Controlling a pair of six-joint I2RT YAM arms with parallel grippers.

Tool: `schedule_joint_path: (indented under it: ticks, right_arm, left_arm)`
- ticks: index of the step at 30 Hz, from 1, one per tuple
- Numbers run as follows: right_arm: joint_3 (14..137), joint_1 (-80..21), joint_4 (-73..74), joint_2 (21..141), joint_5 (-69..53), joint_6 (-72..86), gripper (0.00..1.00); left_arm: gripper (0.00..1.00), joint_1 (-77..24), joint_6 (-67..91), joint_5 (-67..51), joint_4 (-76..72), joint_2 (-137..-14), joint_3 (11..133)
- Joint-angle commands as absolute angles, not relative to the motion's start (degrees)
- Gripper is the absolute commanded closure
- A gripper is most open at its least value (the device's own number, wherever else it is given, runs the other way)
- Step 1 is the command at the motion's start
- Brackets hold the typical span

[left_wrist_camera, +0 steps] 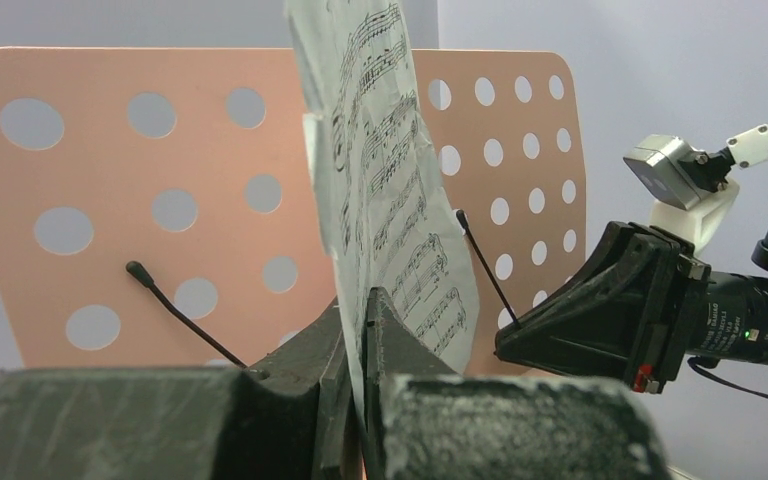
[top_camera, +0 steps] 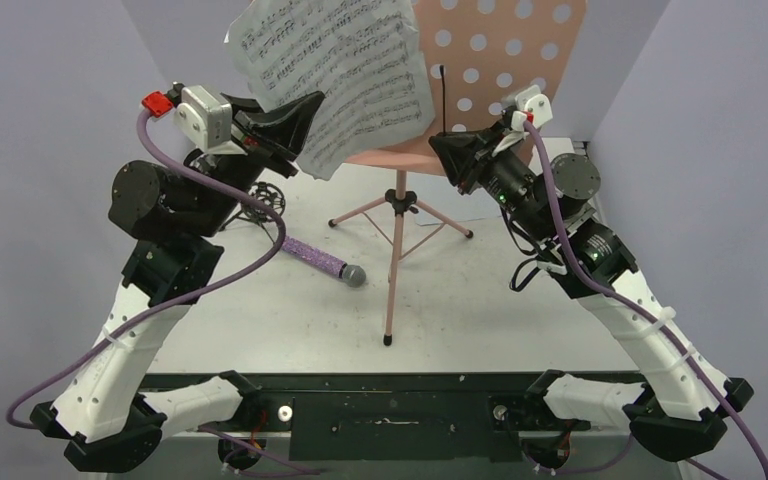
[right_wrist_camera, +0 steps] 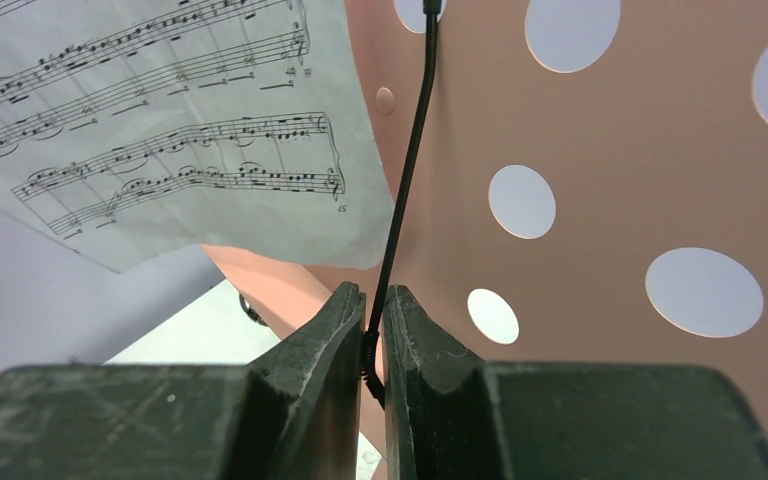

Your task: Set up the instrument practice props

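My left jaws pinch sheet-music page [left_wrist_camera: 392, 190] at lower edge, upright before pink stand desk [left_wrist_camera: 210, 150]. Right jaws clamp black retainer wire [right_wrist_camera: 409, 160]. Best: swing wire outward, slide page flat behind it, release gently.

3 perhaps lilac walls [top_camera: 40, 100], white table [top_camera: 290, 320].

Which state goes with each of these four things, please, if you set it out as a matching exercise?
Things:
1. sheet of music
2. microphone
3. black wire
4. music stand

States:
A. lying on the table
B. pinched by the right gripper
C. standing on three legs
D. held by the left gripper

Pairs: 1-D, 2-A, 3-B, 4-C
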State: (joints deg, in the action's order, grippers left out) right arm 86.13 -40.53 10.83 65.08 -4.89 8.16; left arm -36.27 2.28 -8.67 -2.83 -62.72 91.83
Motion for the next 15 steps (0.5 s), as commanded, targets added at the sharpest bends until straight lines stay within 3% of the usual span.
schedule_joint_path:
  ticks: [1,15]
  right_arm:
    - [85.87,-40.6,5.54,62.93,-8.81,6.86,0.95]
    - [81.79,-40.6,0.49,59.88,-12.11,5.71,0.95]
  left_arm:
    - [1.0,-35.95,1.65,-9.7,-4.82,-64.06,95.55]
    - [1.0,-35.95,0.94,-6.5,-3.31,-65.98,97.72]
